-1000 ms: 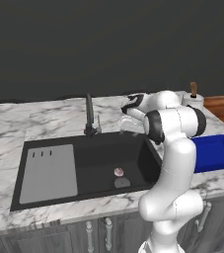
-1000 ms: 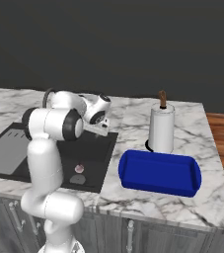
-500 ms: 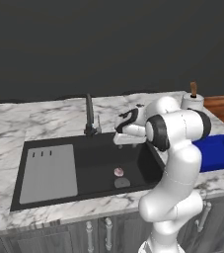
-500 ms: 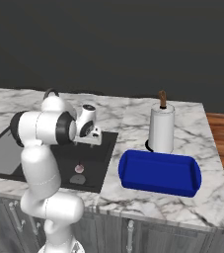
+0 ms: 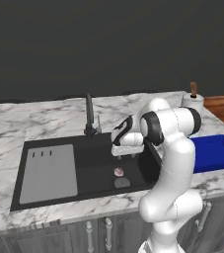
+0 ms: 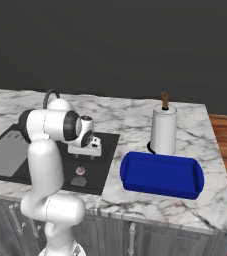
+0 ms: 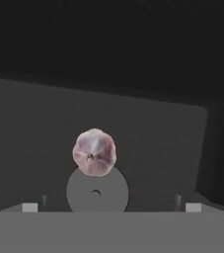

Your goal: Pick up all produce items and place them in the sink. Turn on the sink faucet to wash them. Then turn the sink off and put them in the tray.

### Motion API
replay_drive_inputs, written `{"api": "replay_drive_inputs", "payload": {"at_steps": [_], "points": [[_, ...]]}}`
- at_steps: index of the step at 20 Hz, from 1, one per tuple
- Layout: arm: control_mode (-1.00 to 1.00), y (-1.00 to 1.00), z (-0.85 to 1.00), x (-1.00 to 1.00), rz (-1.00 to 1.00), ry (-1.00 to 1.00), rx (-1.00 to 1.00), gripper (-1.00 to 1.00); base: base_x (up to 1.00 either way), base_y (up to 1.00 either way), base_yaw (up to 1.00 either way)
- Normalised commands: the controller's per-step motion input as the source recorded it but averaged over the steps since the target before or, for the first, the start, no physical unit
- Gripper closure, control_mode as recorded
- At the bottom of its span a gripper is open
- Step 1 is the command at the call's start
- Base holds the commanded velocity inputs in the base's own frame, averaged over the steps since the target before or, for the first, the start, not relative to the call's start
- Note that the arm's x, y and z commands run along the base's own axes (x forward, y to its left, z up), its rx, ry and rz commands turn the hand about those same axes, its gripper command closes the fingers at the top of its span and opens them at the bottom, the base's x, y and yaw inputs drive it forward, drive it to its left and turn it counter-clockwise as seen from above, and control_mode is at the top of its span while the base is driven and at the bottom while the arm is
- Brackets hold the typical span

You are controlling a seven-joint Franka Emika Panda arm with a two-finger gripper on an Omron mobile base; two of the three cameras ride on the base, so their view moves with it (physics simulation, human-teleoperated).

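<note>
One bulb (image 5: 118, 171) lies in the sink (image 5: 98, 163) beside the drain (image 7: 97, 190); I judge the first placing done. My gripper (image 5: 127, 157) hangs above it, jaws wide and empty. Only the tray (image 6: 162, 175) remains. No water visible at the faucet (image 5: 90, 114); its lever too small to read.
</note>
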Motion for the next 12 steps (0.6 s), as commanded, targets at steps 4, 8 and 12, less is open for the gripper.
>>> {"api": "replay_drive_inputs", "payload": {"at_steps": [4, 8, 12], "points": [[-1.00, 0.05, -0.42, -0.28, 0.03, 0.07, 0.00, -1.00, 0.00, 0.00, 0.00], [-1.00, 0.04, -0.32, -0.23, 0.03, 0.01, 0.00, -1.00, 0.00, 0.00, 0.00], [-1.00, 0.07, -0.37, -0.03, 0.03, 0.00, 0.00, -1.00, 0.00, 0.00, 0.00]]}}
